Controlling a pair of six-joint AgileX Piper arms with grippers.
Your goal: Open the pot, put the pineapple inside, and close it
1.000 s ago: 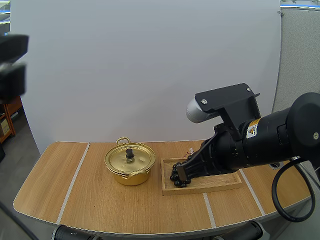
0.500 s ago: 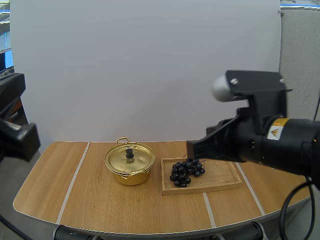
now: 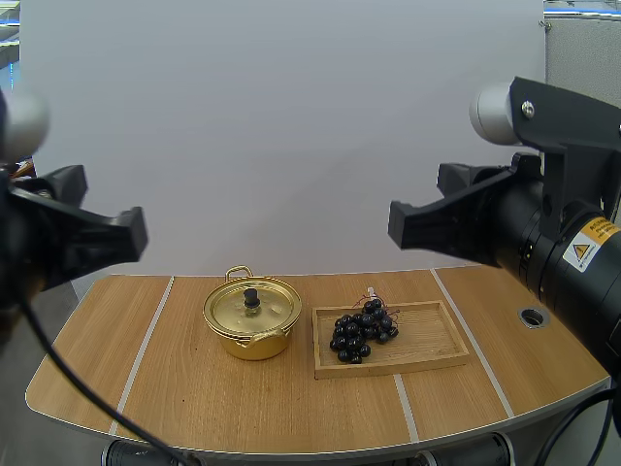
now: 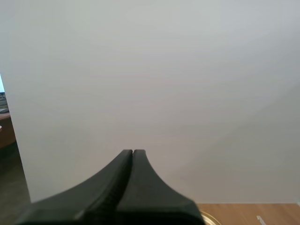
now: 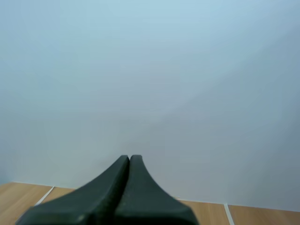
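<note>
— Where is the pot?
— The gold pot [image 3: 252, 318] stands on the table [image 3: 194, 408] with its lid [image 3: 251, 303] on, just beside the wooden tray [image 3: 432, 345]. A bunch of grapes [image 3: 361, 330] lies at the tray's pot-side end.
— And your jaws?
— My left gripper [image 4: 132, 152] and right gripper [image 5: 129, 158] hang high above the table, well apart. Each one's fingers are pressed together into one wedge, holding nothing.
</note>
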